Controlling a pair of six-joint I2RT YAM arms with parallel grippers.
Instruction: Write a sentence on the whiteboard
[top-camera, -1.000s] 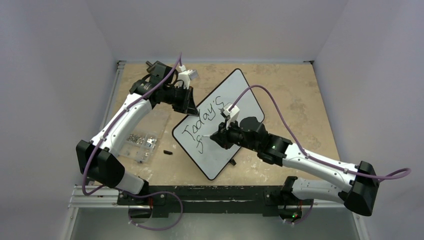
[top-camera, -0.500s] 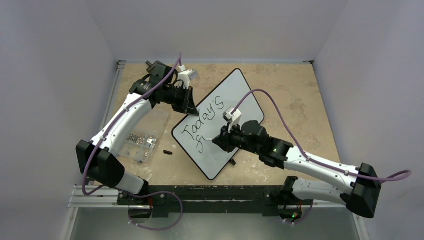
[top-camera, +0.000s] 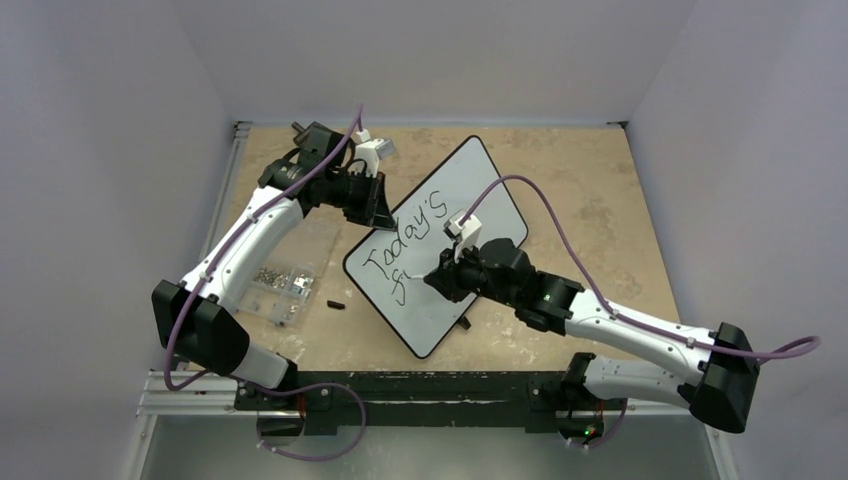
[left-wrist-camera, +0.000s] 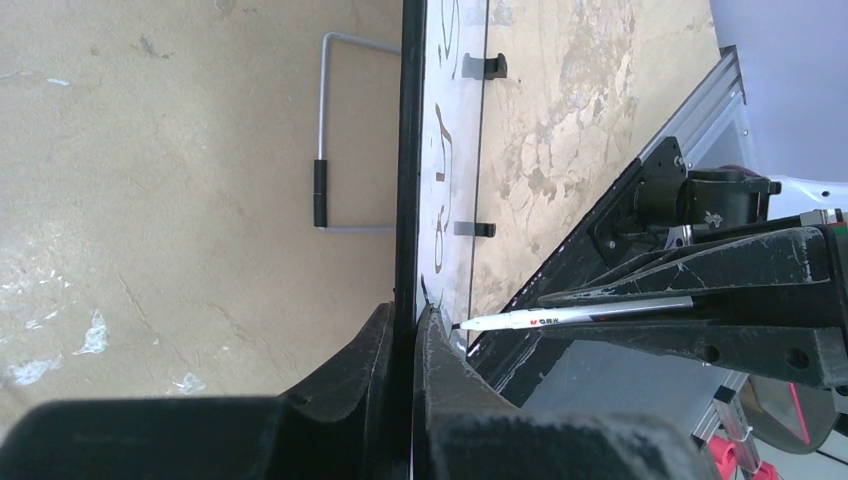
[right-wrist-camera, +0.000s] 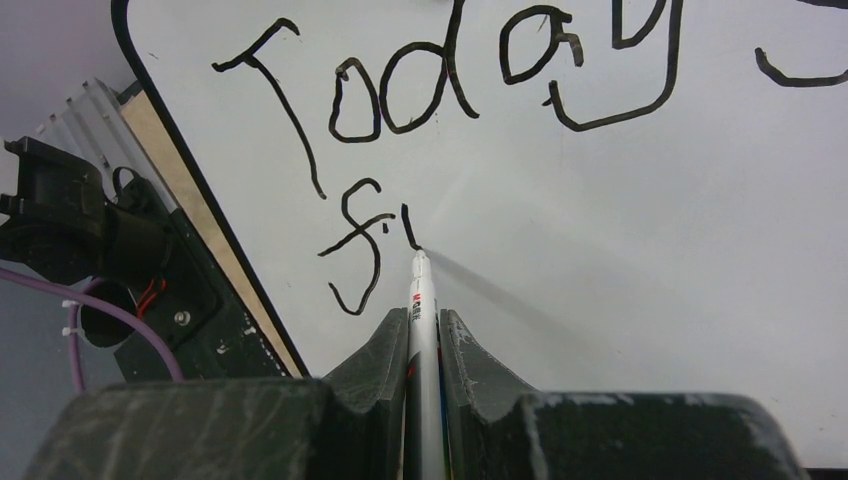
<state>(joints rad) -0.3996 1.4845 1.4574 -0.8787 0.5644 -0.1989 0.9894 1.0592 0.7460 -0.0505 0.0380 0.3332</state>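
Robotics lab, looks like a bench test cell. Two arms (top-camera: 245, 240) bolted side by side to an aluminium rail (top-camera: 185, 388) at the table (top-camera: 590, 190) edge, purple cables (top-camera: 560, 235) zip-tied along them, plain blank walls (top-camera: 100, 150) boxing in three sides, clear box of screws (top-camera: 285, 280) lying on the table.

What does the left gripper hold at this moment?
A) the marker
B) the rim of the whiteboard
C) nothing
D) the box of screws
B: in the left wrist view the left gripper is shut on the black rim of the whiteboard, and the marker sits in the right gripper.
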